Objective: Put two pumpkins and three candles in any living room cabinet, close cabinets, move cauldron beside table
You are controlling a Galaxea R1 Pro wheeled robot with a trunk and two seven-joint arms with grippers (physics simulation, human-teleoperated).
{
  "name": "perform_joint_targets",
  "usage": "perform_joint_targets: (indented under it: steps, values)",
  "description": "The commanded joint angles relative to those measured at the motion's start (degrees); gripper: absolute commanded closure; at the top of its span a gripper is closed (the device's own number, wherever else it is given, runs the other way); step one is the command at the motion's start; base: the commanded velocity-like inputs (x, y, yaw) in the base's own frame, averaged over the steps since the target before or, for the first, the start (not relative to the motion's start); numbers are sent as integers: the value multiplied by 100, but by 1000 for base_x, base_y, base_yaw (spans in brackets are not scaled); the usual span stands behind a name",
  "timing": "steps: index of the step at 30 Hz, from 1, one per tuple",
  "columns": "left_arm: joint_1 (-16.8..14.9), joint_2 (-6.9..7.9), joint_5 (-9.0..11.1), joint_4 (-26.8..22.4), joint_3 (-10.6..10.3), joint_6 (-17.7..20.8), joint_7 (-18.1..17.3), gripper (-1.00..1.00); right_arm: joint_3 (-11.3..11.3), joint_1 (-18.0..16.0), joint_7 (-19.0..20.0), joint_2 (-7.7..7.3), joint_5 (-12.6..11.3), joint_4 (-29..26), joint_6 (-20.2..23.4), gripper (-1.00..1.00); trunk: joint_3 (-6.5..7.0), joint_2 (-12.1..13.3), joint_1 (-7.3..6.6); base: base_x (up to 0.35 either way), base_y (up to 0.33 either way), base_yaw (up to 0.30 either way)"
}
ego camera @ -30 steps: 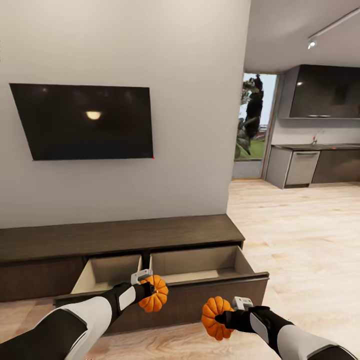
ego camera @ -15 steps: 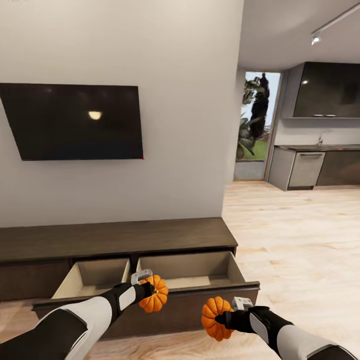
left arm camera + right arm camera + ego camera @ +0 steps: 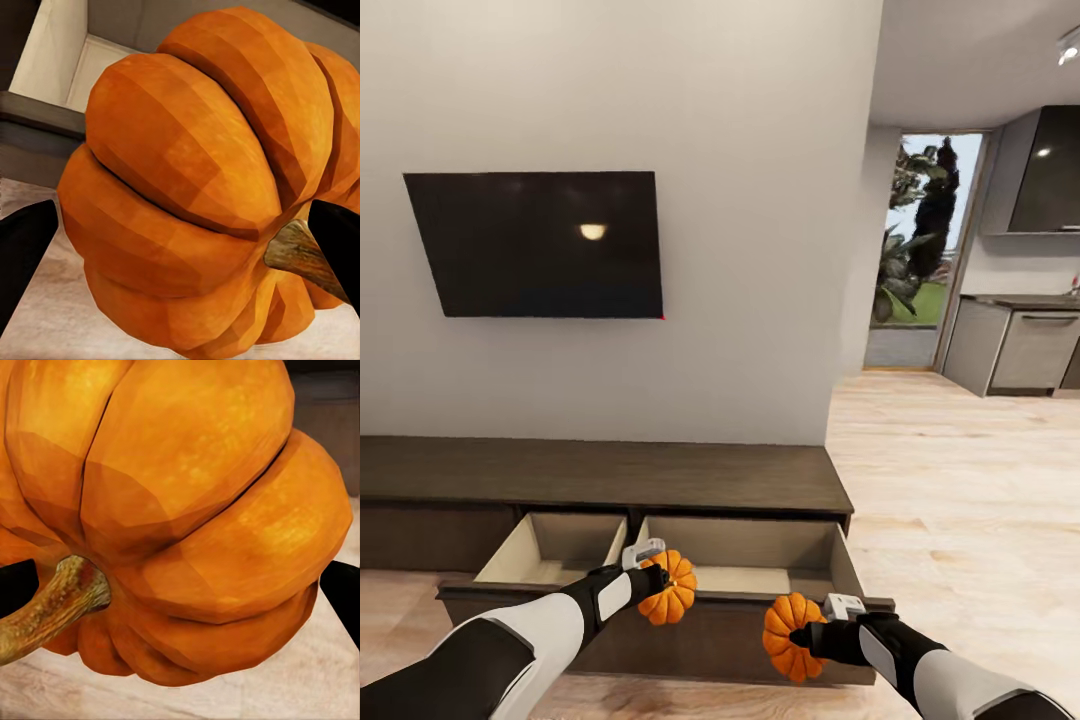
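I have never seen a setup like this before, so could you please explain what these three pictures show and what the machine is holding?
These are simulator renders of a two-armed wheeled robot. The large picture comes from its head camera, looking down over both arms. The left gripper holds one pumpkin, the right gripper another pumpkin. The close-ups come from cameras by each wrist: the left wrist view shows its pumpkin between dark fingers, the right wrist view its own. Ahead stands a low dark cabinet with two drawers pulled open, under a wall television.
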Motion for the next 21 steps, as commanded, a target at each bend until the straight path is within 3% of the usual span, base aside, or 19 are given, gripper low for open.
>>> perform_joint_targets:
  steps: [1,13,21]
  values:
    - [-8,-4,51,13,-45,7,5,100,45,0,10,-5,-61,-11,33,100,-6,-3,0,34,-79,93]
    - [57,1,42,11,-45,-4,3,100,51,6,3,-5,-61,-10,28,100,-6,-3,0,4,-10,12]
    - [63,1,42,13,-45,-303,3,100,48,6,18,-5,-61,-10,33,100,-6,-3,0,0,0,0]
